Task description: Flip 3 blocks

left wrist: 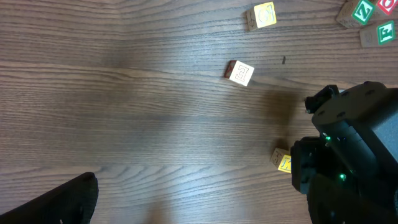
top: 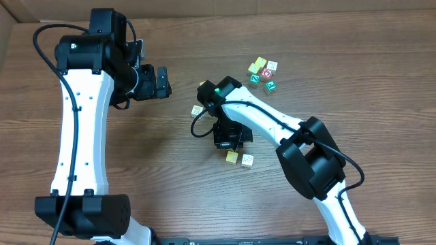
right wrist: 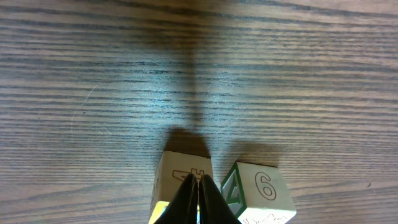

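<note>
Wood grain is running everywhere here: the bench (top: 157, 177) is showing a brown plank pattern with dark streaks, lit evenly. A plain tan panel (top: 20, 13), cardboard by the look of it, is closing off the far edge.

The right jaws (right wrist: 199, 198) are pressing together, tips meeting with nothing between them. They are sitting right over the top face of the yellow-and-cream cube (right wrist: 181, 177), though I cannot tell whether they are touching it. Just beside those jaws, to their right in the wrist view, the whitish cube with a 6 (right wrist: 264, 186) is showing a green-edged side face and standing close to its neighbour. A soft shadow (right wrist: 196, 93) is stretching ahead of the jaws across the grain.

The cream cube with faint print (top: 197, 109) is lying on its own behind the right jaws, near that arm's wrist.

The left jaws (top: 163, 82) are hanging spread wide and carrying nothing, well apart from all three blocks. Both dark fingers are peeking into their own camera.

A cluster of other cubes (top: 263, 73), with green and red faces among them, is sitting far off from both pairs of jaws.
</note>
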Controlling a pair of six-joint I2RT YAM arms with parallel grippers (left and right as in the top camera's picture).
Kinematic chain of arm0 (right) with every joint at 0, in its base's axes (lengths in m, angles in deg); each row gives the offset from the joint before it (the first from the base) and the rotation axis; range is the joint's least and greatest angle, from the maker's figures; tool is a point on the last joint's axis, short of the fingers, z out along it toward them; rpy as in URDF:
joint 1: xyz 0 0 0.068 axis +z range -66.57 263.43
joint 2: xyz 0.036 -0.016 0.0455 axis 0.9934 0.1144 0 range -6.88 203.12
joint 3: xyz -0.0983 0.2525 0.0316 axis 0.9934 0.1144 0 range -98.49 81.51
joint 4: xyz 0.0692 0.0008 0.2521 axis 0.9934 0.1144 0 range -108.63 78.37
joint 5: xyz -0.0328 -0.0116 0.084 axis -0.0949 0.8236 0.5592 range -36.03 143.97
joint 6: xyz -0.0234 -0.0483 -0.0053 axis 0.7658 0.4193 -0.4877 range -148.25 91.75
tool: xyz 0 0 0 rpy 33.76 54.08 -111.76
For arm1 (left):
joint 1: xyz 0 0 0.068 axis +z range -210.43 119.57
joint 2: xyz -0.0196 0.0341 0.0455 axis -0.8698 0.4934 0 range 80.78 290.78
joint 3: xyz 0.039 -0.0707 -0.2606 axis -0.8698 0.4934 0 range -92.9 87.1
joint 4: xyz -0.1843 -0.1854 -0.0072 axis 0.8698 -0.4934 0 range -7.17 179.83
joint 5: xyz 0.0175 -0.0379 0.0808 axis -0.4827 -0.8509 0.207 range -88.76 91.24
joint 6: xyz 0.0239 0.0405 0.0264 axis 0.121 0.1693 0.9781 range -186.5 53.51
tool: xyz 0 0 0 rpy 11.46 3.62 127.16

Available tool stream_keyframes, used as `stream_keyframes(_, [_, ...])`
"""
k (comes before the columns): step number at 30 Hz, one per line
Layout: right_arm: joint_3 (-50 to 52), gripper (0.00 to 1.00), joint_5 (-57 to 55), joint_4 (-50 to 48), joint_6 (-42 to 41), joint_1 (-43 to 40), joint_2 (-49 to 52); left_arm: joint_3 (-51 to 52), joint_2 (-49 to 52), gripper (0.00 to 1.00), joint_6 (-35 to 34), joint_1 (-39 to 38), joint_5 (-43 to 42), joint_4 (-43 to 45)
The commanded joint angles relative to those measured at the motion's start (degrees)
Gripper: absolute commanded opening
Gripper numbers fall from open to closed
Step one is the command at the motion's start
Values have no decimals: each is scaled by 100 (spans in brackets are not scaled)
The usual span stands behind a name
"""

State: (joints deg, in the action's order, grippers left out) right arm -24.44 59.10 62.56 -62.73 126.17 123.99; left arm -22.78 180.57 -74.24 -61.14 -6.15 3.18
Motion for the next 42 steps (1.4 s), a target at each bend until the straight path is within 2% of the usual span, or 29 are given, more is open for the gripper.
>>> stream_keyframes(1, [13, 4, 7, -4, -28, 11, -262, -116, 50, 100, -59, 31, 35, -4])
stream_keyframes(5, [-216, 4, 57, -188, -28, -57, -273, -116, 50, 100, -59, 31, 37, -4])
stream_keyframes(8, [-474, 4, 654, -223, 105, -72, -273, -116, 50, 100, -59, 31, 37, -4])
stream_keyframes(11, [-463, 4, 732, -264, 188, 44, -273, -116, 50, 100, -59, 31, 37, -4])
stream_keyframes(18, [-201, 4, -341, -411, -214, 448, -271, -116, 50, 100, -59, 31, 35, -4])
stream_keyframes(27, [-15, 4, -1005, -570, -481, 710, -271, -116, 50, 100, -59, 31, 37, -4])
stream_keyframes(42, [-13, 4, -1062, -385, -479, 782, -271, -116, 50, 100, -59, 31, 37, -4])
